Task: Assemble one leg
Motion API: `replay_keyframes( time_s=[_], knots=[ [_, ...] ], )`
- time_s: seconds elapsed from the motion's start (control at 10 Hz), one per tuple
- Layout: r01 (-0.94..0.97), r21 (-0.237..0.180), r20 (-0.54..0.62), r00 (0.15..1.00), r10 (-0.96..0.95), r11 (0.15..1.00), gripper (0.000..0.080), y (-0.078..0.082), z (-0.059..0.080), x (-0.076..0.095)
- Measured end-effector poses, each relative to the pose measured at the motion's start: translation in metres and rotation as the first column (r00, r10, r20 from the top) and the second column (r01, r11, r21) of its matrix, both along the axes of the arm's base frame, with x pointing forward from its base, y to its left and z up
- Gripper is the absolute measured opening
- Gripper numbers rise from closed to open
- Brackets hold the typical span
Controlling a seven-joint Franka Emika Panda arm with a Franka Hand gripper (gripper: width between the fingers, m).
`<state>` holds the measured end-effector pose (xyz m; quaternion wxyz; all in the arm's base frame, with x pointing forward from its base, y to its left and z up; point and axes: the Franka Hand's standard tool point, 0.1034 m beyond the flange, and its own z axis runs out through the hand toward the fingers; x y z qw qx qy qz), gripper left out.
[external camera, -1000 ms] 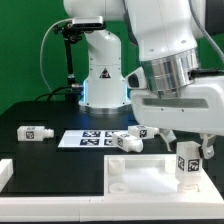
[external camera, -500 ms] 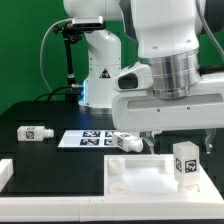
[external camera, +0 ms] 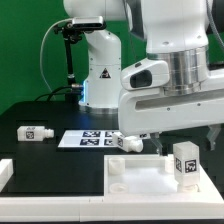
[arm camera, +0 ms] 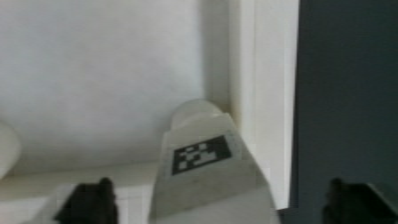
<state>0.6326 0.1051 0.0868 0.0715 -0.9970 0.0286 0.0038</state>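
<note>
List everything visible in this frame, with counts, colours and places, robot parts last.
Legs: three clearly seen, white with black-and-white tags; one alone at the exterior view's left, one beside the marker board, one upright on the panel.
Panel: one, white, rimmed, in the foreground.
Marker board: one, white with tags, flat on the table.
Table: one, dark.
White block: one, at the lower left edge.
Arm: one, white, over the panel.
Gripper: dark fingertips apart in the wrist view.
</note>
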Motion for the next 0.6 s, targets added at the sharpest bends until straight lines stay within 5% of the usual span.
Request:
replay_keyframes(
  time_s=[0.1, 0.2, 0.6],
  knots=[
    [0.058, 0.003, -0.009, 0.998, -0.058, 0.998, 0.0415, 0.0009, 0.0001, -0.0001],
    [0.112, 0.004, -0.017, 0.994, -0.112, 0.994, 0.0285, 0.0012, 0.0001, -0.0001],
    [0.518, 0.004, -0.076, 0.853, -0.516, 0.856, 0.0285, 0.0044, -0.0002, 0.0008]
  ],
)
